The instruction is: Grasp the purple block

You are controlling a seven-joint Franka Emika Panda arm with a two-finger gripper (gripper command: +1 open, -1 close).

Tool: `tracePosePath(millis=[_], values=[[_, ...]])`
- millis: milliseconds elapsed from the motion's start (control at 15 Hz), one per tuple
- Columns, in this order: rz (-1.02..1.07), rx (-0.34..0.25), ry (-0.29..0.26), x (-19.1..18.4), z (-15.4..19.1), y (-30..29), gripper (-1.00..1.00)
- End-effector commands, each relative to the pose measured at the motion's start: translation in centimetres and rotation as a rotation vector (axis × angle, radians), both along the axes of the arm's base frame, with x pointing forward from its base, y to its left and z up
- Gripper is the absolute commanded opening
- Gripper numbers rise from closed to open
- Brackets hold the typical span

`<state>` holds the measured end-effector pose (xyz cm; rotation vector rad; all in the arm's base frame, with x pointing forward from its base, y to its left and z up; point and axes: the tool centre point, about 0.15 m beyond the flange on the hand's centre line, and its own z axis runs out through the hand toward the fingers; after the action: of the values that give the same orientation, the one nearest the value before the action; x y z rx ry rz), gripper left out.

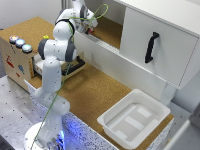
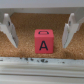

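Observation:
In the wrist view a cube stands on the cork shelf floor. It looks pinkish-red and has a black letter A on its front face. I see no other block in this view. My gripper is open, with one finger on each side of the cube and a gap to each. In the exterior view the gripper reaches into the open shelf of the white cabinet at the back, and the cube is hidden there behind the hand.
A white cabinet door with a black handle is on the exterior view's right. A white bin sits at the front right. A wooden box with coloured buttons and an open drawer stands at the left. The shelf's white front lip is close to the cube.

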<state>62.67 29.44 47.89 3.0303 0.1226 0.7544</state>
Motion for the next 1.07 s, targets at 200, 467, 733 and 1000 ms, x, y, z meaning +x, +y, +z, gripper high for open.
tracePosePath(millis=[200,467,733,1000], values=[[-0.055,0.096,0.027,-12.1,0.0,-0.4,1.0],[-0.076,0.197,0.137,-19.0,-4.4,-0.9,1.0],[-0.056,0.185,0.191,-24.3,-7.4,-0.8,1.0],[-0.014,0.19,0.244,-28.3,-11.2,0.1,1.0]])
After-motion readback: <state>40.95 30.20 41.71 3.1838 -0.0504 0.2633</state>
